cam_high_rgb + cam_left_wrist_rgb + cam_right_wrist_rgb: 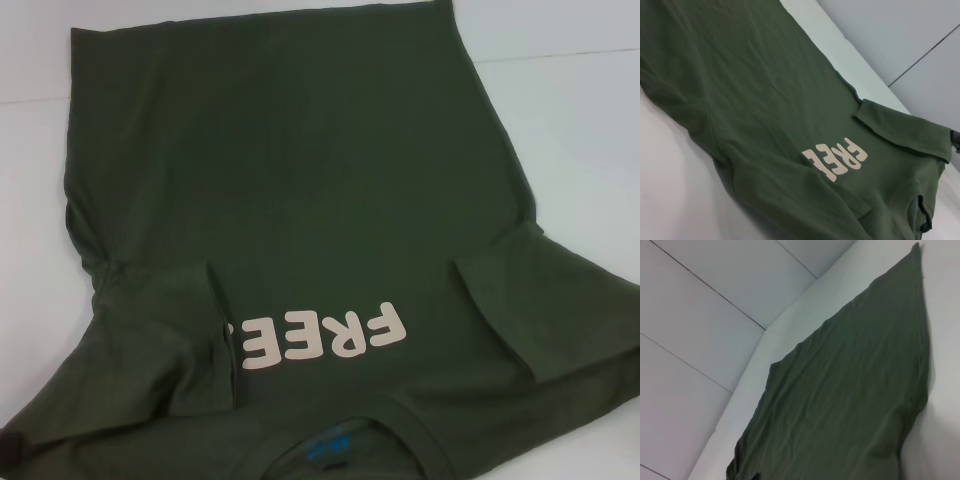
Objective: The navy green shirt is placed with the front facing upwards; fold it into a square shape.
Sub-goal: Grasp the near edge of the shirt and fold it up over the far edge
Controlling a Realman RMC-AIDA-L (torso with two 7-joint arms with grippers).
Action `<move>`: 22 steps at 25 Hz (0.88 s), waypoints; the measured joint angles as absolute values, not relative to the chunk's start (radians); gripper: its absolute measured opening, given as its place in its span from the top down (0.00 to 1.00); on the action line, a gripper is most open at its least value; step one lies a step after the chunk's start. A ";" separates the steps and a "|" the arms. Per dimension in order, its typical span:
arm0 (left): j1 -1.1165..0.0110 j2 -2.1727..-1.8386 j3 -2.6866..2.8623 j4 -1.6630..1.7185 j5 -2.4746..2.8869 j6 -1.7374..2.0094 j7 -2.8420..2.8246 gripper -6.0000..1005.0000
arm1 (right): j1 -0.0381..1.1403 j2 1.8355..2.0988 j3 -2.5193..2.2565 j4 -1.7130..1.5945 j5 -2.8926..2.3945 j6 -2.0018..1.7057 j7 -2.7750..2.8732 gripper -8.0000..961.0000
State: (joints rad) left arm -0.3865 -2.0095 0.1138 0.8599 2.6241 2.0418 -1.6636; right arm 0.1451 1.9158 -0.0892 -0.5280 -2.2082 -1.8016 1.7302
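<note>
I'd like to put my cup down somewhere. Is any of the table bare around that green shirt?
Bare table lies off the shirt's right side, and a strip runs along its left edge. The near middle is crowded: folded-in sleeves, lettering and collar.

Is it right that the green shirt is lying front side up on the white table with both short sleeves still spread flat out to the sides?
Not quite. The navy green shirt does lie front up on the white table, its FREE lettering showing, but the head view shows both sleeves folded in over the body: the left sleeve and the right sleeve.
</note>
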 joint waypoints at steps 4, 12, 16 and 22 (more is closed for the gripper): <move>-0.390 -2.009 0.114 0.859 2.620 2.041 -1.663 0.97 | 0.158 1.916 -0.092 -0.528 -2.209 -1.802 1.735 0.98; -0.459 -1.987 0.107 0.845 2.573 2.026 -1.678 0.97 | 0.226 1.916 -0.100 -0.528 -2.209 -1.799 1.766 0.98; -0.516 -1.964 0.107 0.812 2.548 1.980 -1.710 0.97 | 0.274 1.913 -0.101 -0.528 -2.209 -1.785 1.792 0.98; -0.591 -1.936 0.110 0.779 2.515 1.935 -1.743 0.97 | 0.359 1.901 -0.102 -0.529 -2.206 -1.757 1.858 0.98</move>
